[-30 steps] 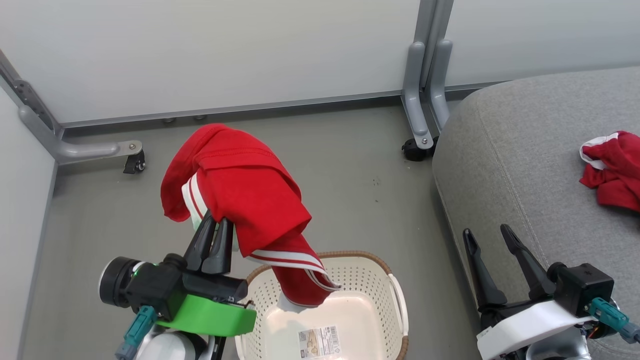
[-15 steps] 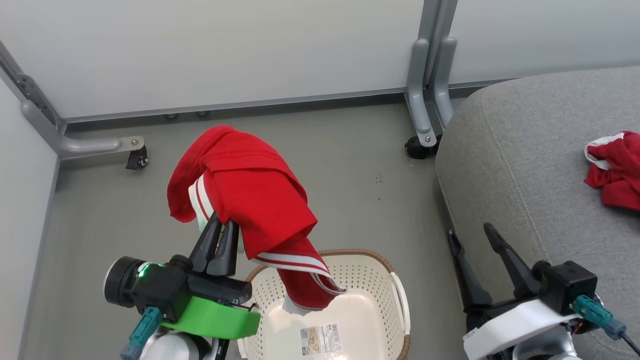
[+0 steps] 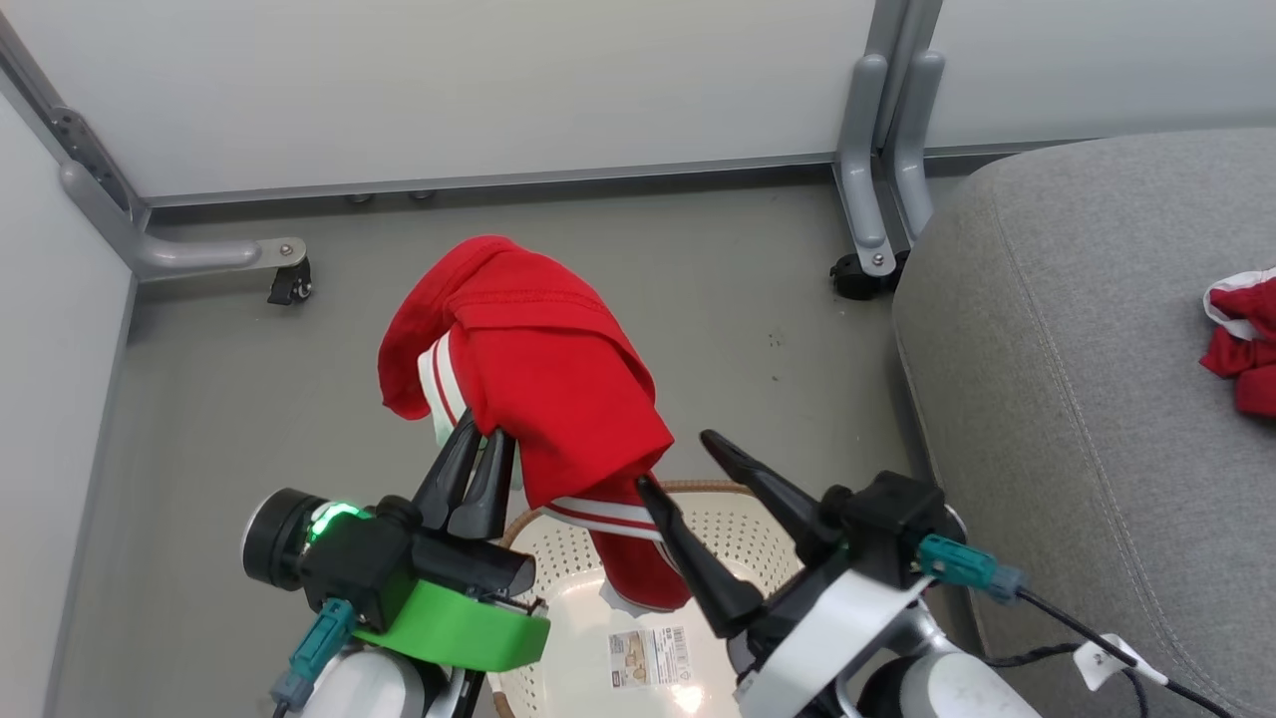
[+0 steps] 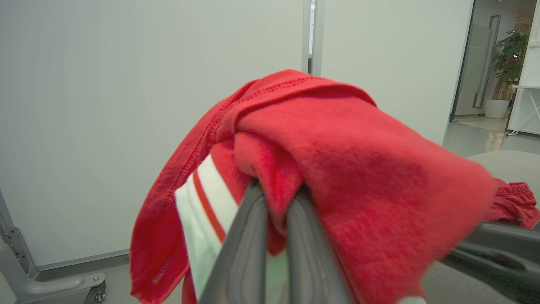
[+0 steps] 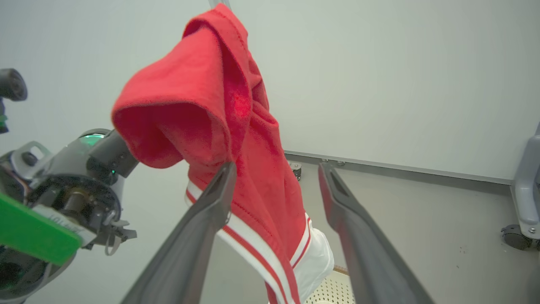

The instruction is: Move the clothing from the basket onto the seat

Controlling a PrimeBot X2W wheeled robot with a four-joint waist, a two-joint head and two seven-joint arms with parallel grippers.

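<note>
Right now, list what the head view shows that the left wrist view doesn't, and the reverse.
Head view: the basket and its paper label, under the hanging end of the lifted red garment.
Left wrist view: a doorway with a potted plant beyond the white panels.
Both: that red garment, pinched in the shut left end effector, and a second garment lying on the grey seat.

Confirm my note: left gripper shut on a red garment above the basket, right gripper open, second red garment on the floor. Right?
No: the second red garment lies on the grey seat, as the head view shows. The rest is right.
</note>
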